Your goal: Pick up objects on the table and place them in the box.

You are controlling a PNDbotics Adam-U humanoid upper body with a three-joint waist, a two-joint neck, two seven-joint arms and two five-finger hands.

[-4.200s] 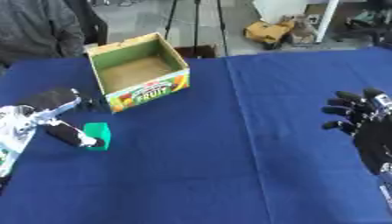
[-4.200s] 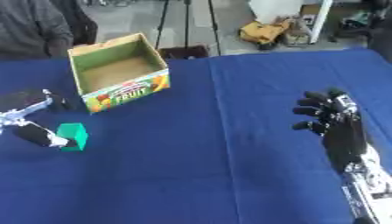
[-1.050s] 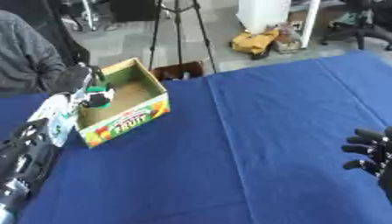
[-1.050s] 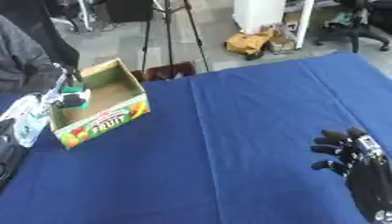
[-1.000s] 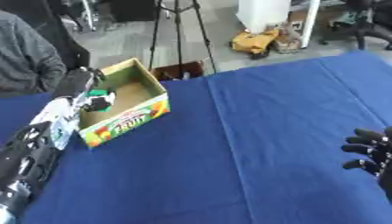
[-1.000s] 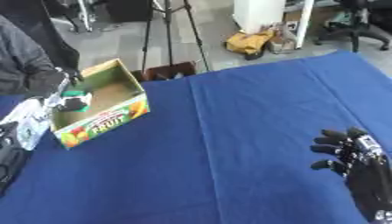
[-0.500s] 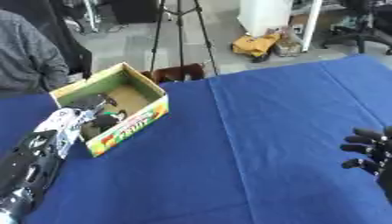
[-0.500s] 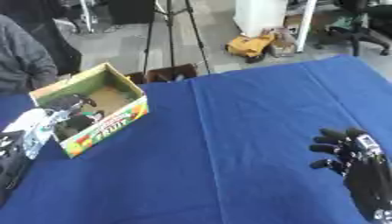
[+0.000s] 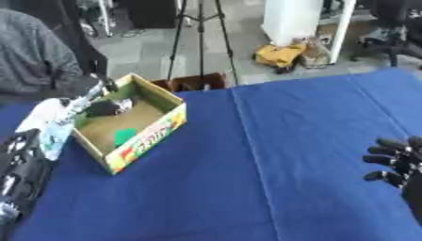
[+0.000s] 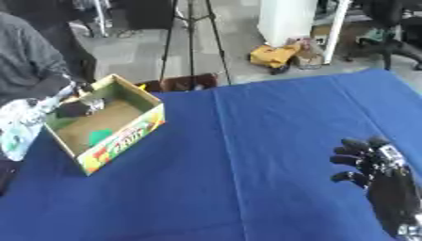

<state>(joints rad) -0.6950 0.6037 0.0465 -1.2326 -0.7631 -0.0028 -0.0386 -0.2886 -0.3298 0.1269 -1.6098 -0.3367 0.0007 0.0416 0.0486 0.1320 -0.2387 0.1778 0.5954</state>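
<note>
An open cardboard fruit box [image 9: 145,141] with a yellow and green printed front stands at the far left of the blue table [image 9: 272,141]. A small green block [image 9: 124,136] lies on the box floor. My left hand [image 9: 105,107] hangs over the box's back left corner, its dark fingers spread inside the box and apart from the block. Its arm [image 9: 25,174] comes in from the lower left. My right hand [image 10: 372,164] rests at the lower right with its fingers pointing left and nothing in it.
The table's far edge [image 9: 288,82] runs just behind the box. Beyond it stand a tripod [image 9: 198,37] and a white post [image 9: 293,19] on the floor. Blue cloth stretches between the box and my right hand.
My left hand carried the green block from the table up over the box and let it go; the block now lies on the box floor. The right hand has stayed put.
</note>
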